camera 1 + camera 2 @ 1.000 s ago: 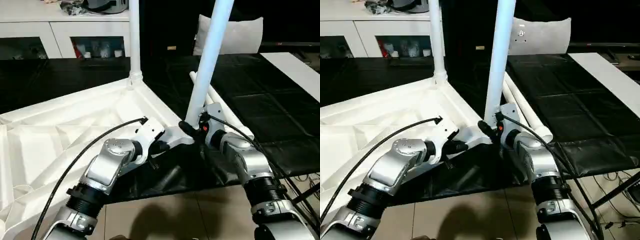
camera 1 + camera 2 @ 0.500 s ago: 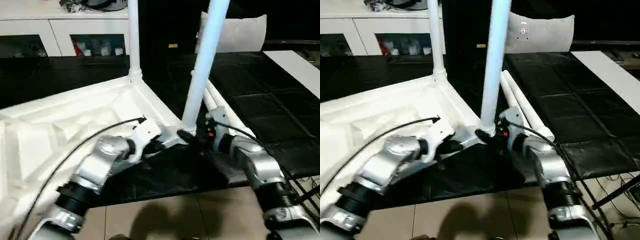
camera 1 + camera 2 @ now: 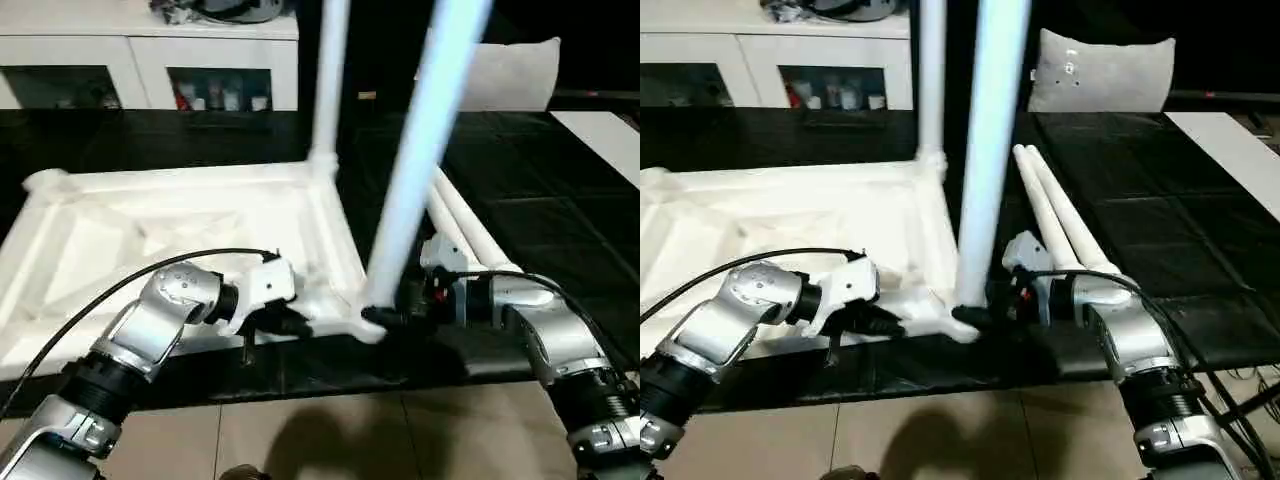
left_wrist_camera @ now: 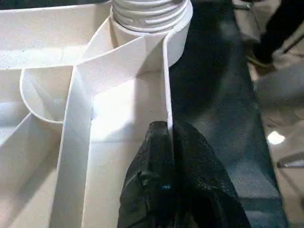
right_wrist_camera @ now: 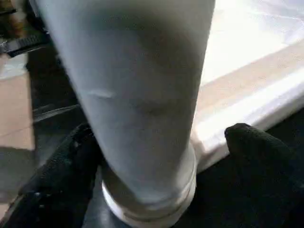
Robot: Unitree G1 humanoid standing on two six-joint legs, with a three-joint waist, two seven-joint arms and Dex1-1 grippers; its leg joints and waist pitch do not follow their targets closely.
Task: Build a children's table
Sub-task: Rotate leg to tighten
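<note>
The right pincer now stands wider around the white tapered plastic leg; the left pincer stays clamped on the white ribbed tabletop rim

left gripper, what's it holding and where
The left gripper is pinched shut on the table top's thin side rim, just short of the corner socket.

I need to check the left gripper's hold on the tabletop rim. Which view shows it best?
The left wrist view: the left gripper is shut on the thin rim wall of the tabletop, near the threaded corner socket. The head views show that gripper from the side, at the rim beside the near leg.
</note>
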